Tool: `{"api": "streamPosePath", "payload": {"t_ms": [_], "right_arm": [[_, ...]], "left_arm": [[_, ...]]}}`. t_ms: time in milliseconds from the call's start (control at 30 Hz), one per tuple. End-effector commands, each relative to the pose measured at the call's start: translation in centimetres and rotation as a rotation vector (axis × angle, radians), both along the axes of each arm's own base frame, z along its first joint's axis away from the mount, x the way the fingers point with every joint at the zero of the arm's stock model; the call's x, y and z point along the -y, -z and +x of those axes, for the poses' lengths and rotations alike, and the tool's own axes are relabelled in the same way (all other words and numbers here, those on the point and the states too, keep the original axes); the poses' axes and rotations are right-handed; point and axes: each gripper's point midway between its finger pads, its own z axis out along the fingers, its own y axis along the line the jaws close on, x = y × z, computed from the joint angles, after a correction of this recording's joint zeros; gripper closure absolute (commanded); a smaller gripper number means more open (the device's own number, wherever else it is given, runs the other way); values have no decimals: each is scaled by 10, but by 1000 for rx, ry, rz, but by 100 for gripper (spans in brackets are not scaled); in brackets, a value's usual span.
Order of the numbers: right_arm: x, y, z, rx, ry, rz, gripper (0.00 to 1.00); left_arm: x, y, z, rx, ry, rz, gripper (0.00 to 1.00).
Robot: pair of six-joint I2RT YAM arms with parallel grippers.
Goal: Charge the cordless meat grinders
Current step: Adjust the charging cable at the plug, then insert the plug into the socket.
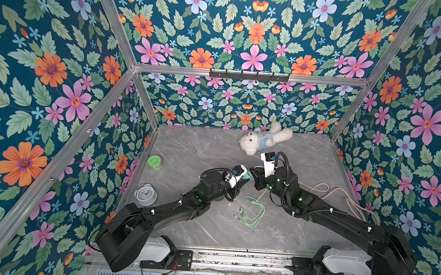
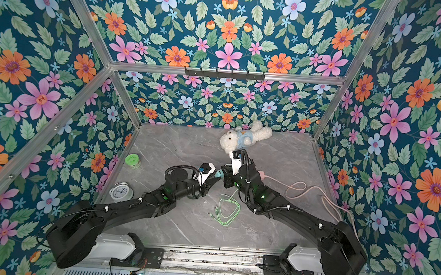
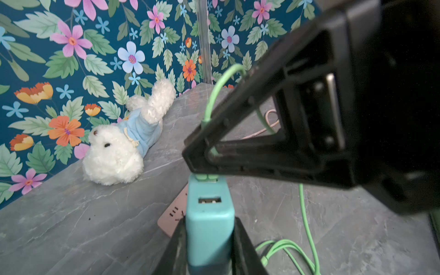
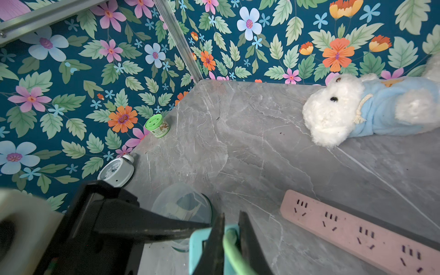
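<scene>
My left gripper (image 3: 209, 219) is shut on a teal USB charger block (image 3: 209, 238), held above the table at its middle (image 1: 247, 176). My right gripper (image 4: 232, 214) meets it from the right, its narrow jaws pinching the green cable (image 4: 229, 245) just behind the plug, which sits in the charger's end (image 3: 204, 177). The rest of the cable lies coiled on the table (image 1: 254, 212). The cordless meat grinder (image 4: 182, 207), a translucent dome with a pale core, stands on the table just below the left gripper's finger. A pink power strip (image 4: 357, 231) lies flat beside the grippers.
A white teddy bear in a blue top (image 1: 264, 140) lies at the back. A clear jar with a green lid (image 1: 155, 162) and a white alarm clock (image 1: 145, 194) stand along the left wall. The strip's pink cord (image 1: 342, 197) loops along the right wall.
</scene>
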Motion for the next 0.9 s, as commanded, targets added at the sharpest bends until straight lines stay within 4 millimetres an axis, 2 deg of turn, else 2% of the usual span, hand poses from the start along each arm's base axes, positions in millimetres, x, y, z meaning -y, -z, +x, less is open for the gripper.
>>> {"api": "streamPosePath", "payload": {"t_ms": [0, 133, 233, 300, 467, 733, 867], "right_arm": [[-10, 15, -27, -90, -129, -22, 78], [-4, 8, -30, -77, -120, -38, 66], [2, 8, -32, -79, -106, -47, 52], [6, 12, -33, -93, -96, -62, 47], [17, 21, -29, -163, -88, -87, 45], [18, 23, -34, -260, -155, -113, 46], [22, 19, -29, -252, -134, -110, 45]], "left_arm": [[7, -44, 7, 106, 6, -128, 100], [11, -30, 12, 66, 1, -100, 100], [12, -26, 14, 60, -3, -90, 100], [12, -27, 14, 62, -1, -91, 100], [15, -25, 12, 70, 20, -73, 100], [17, -21, 2, 101, 79, -24, 100], [20, -16, -1, 105, 106, 1, 100]]}}
